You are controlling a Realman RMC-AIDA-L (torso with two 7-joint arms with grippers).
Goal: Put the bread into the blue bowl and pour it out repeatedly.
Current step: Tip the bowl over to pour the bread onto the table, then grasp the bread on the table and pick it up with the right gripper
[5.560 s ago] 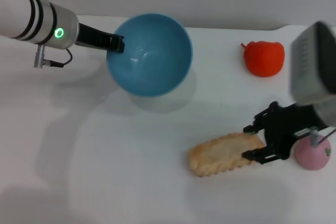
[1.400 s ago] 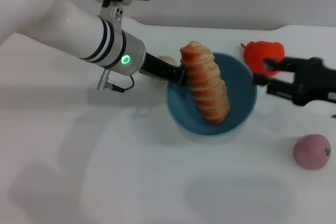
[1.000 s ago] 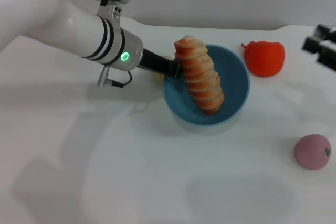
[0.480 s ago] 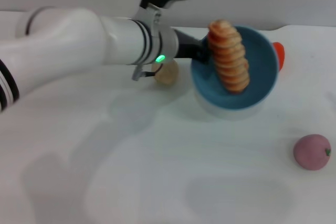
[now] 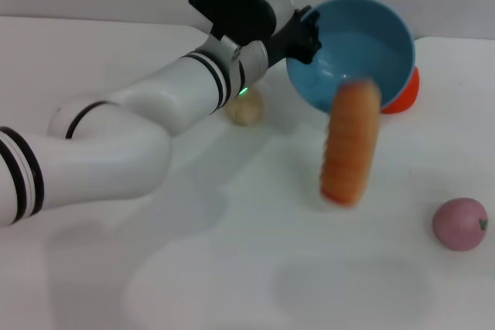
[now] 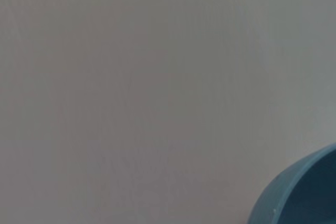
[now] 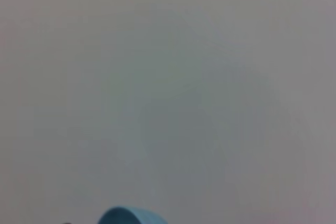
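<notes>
The bread point(image 5: 350, 143) is seen blurred and upright below the blue bowl point(image 5: 363, 44), its top end still overlapping the rim, above the white surface point(image 5: 232, 268). The bowl is held tilted at its edge by the left gripper point(image 5: 303, 35); the fingers are visible, clamped on the rim. A red toy point(image 5: 406, 94) is mostly concealed behind the bowl. The right gripper is out of view.

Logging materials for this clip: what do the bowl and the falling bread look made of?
The blue bowl, held tilted by the left gripper, looks like hard plastic: glossy and uniformly light blue, with soft highlights inside. The bread, in mid-air below it, seems a moulded plastic or rubber toy: smooth orange-brown ribbing. Motion blur leaves its finish uncertain.
</notes>
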